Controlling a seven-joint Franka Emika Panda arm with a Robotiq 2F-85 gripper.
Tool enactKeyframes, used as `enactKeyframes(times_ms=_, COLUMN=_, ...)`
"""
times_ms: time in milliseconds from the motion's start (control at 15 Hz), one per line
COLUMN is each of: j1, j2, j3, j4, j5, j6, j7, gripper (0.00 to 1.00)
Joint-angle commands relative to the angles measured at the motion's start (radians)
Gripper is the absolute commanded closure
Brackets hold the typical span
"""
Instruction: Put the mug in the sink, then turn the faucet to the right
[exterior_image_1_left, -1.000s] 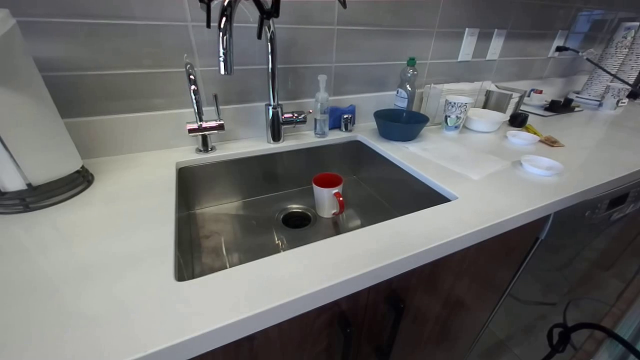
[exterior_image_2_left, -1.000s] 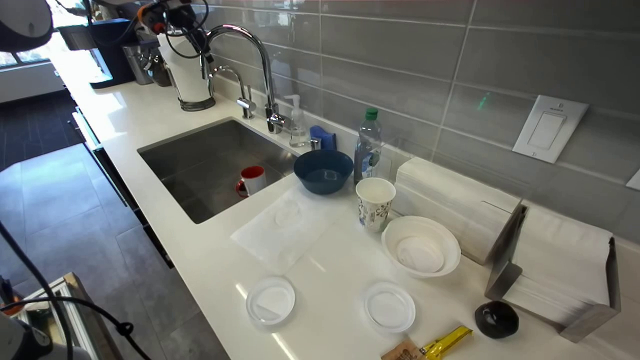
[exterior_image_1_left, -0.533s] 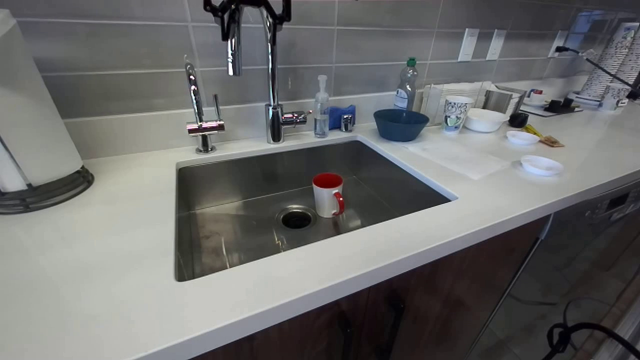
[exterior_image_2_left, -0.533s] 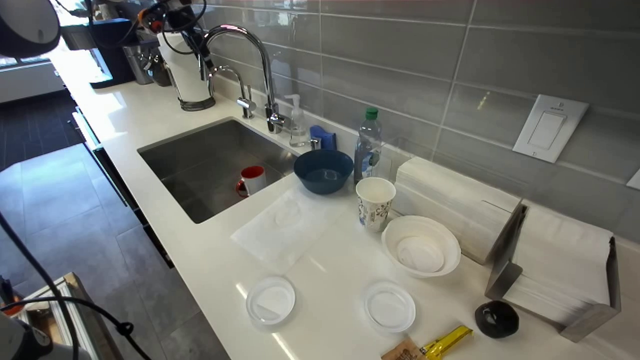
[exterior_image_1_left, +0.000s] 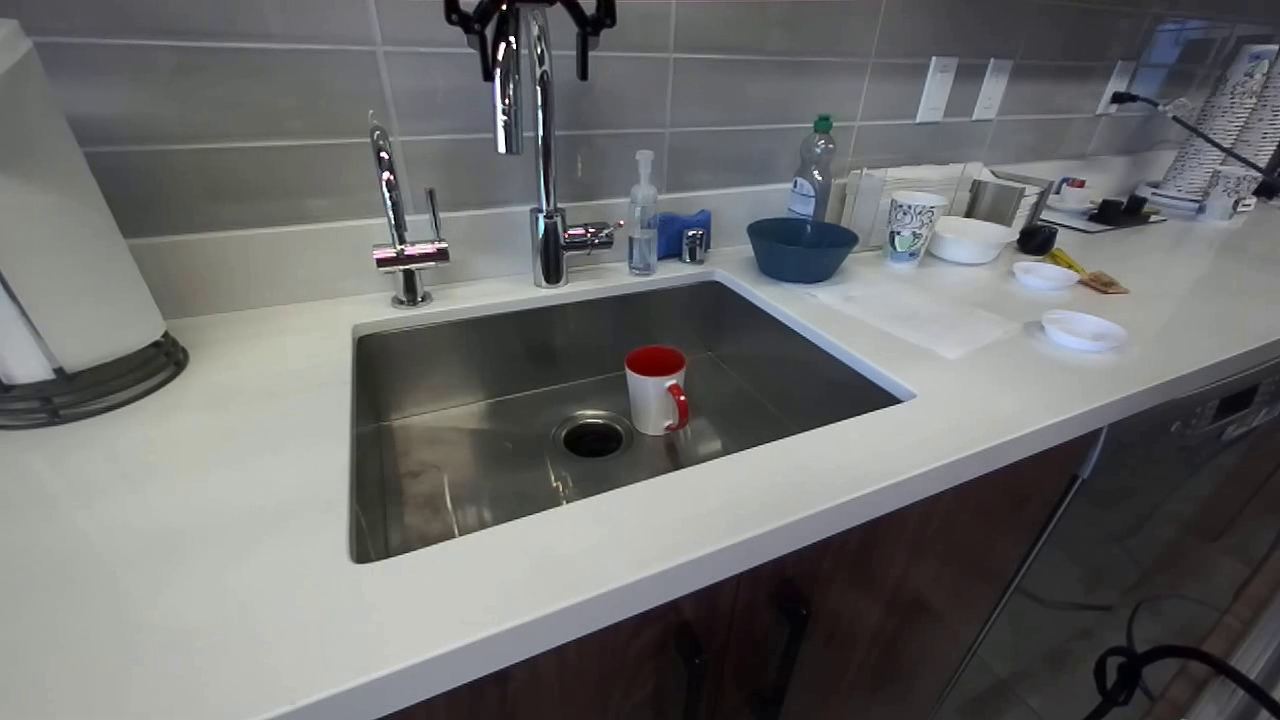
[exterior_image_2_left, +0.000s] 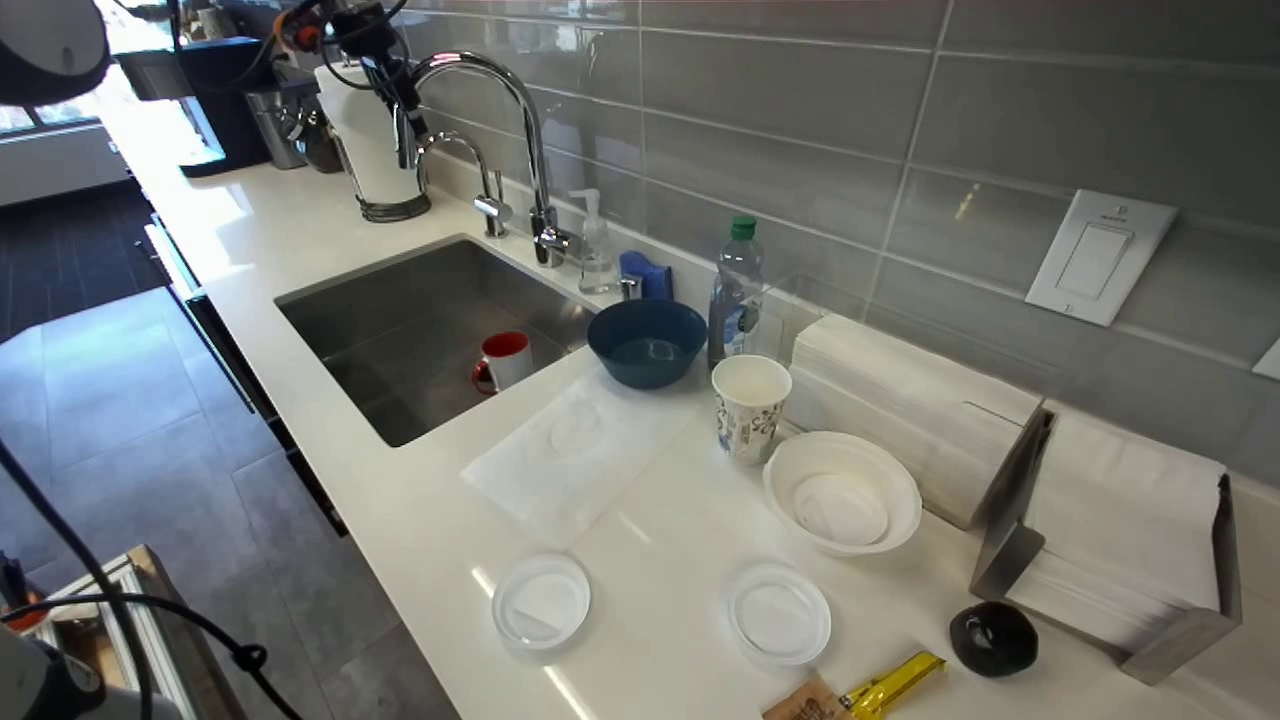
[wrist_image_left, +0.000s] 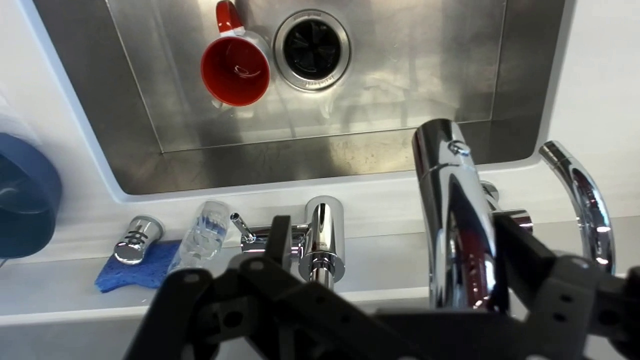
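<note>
Half a second on, with gripper spread around faucet, swings it further right over sink. Looks mid-turn

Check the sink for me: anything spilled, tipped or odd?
Nothing clearly out of place: the red-handled mug stands upright beside the drain. One brownish patch on the sink floor looks odd; stain or reflection, I can't tell.

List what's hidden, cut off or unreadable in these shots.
Whether the gripper touches the faucet: too blurred, wrist view.
Mug base: hidden by counter edge in an exterior view.
Green-capped bottle label text: too small in both exterior views.
Blue bowl: cut off by left edge, wrist view.
</note>
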Motion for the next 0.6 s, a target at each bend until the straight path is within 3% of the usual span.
enactKeyframes(times_ms=0, j1=-0.012, j2=-0.066, j3=-0.013, j4=-0.088, j5=-0.033, j6=0.005, j7=-0.061, gripper=0.0)
enactKeyframes(times_ms=533, j1=-0.056, j2=-0.203, j3=-0.01, j4=-0.296, j5=-0.015, j6=0.005, j7=-0.22, gripper=0.0)
